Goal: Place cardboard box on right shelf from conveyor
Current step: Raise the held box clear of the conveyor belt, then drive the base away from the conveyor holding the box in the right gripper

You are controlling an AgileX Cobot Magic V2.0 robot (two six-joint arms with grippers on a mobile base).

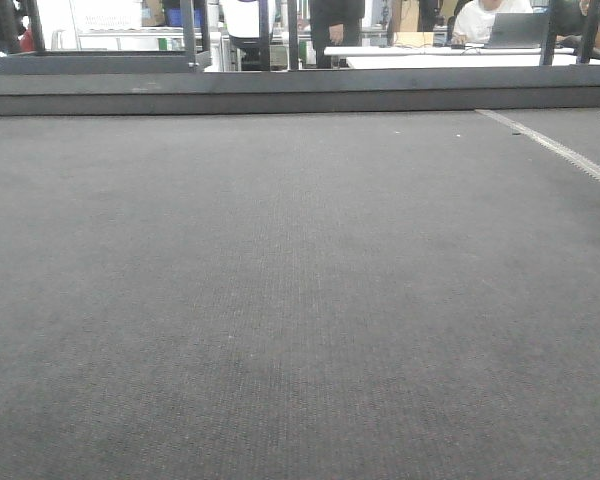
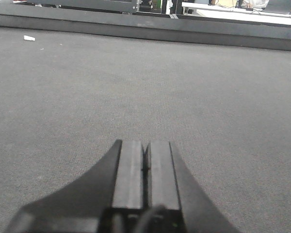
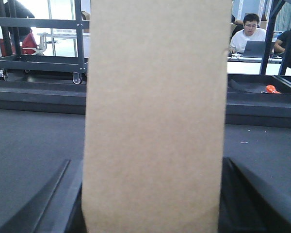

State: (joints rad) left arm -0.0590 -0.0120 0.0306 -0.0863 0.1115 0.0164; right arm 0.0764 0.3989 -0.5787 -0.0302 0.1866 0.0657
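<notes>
The cardboard box (image 3: 153, 121), plain tan and tall end-on, fills the middle of the right wrist view. My right gripper (image 3: 150, 167) is shut on it, a dark finger pressed against each side. The box's bottom edge is hidden, so I cannot tell whether it rests on the belt. The conveyor (image 1: 300, 300) is a wide dark grey textured belt that fills the front view, where no box or arm shows. My left gripper (image 2: 145, 148) hovers low over the conveyor (image 2: 136, 82), shut with nothing between its pads. The right shelf is out of view.
A dark raised rail (image 1: 300, 95) runs along the belt's far edge. A pale seam (image 1: 555, 150) crosses the belt at the right. Beyond it stand a dark wheeled rack (image 3: 39, 43) and a white table with seated people (image 3: 250, 36). A small white scrap (image 2: 29, 38) lies on the belt.
</notes>
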